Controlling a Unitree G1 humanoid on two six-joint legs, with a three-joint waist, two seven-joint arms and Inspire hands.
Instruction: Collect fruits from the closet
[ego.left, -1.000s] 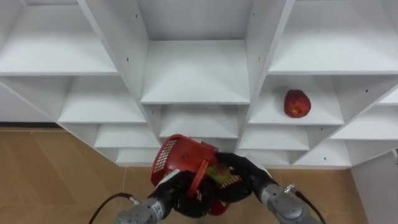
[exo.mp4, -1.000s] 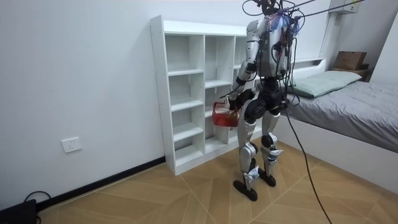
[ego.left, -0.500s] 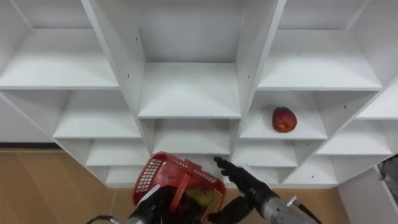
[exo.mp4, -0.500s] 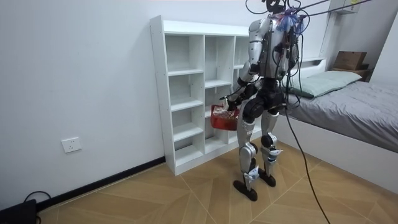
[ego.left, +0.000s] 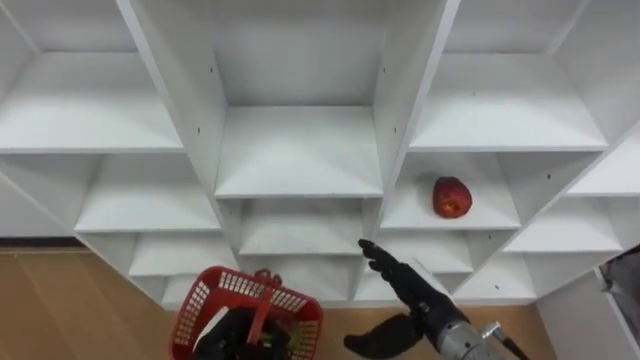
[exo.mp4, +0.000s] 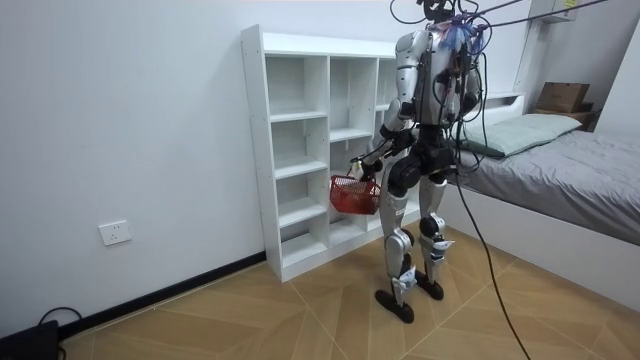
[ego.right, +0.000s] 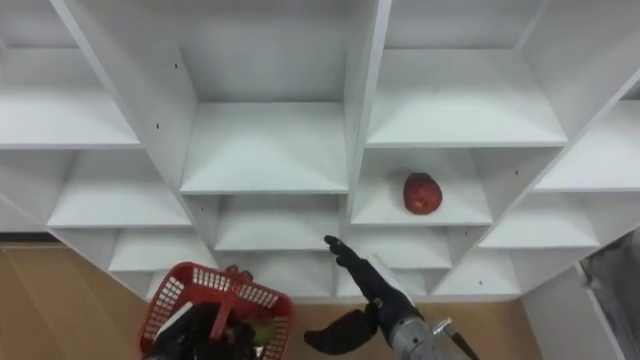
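I see the red apple (ego.left: 451, 197) lying alone on a shelf in the right-hand column of the white shelf unit (ego.left: 298, 150). My right hand (ego.left: 398, 283) is held out below and to the left of it, fingers straight and slightly spread, touching nothing. Lower left, my left hand (ego.left: 228, 336) is curled round the handle of the red basket (ego.left: 205, 297). I stand facing the shelves, with a bed (exo.mp4: 560, 170) at the room view's right.

A white closet (ego.left: 300, 150) of open cubbyhole shelves stands on a wooden floor (ego.left: 60, 300). One red fruit (ego.left: 451, 197) lies on a shelf just right of the centre column.
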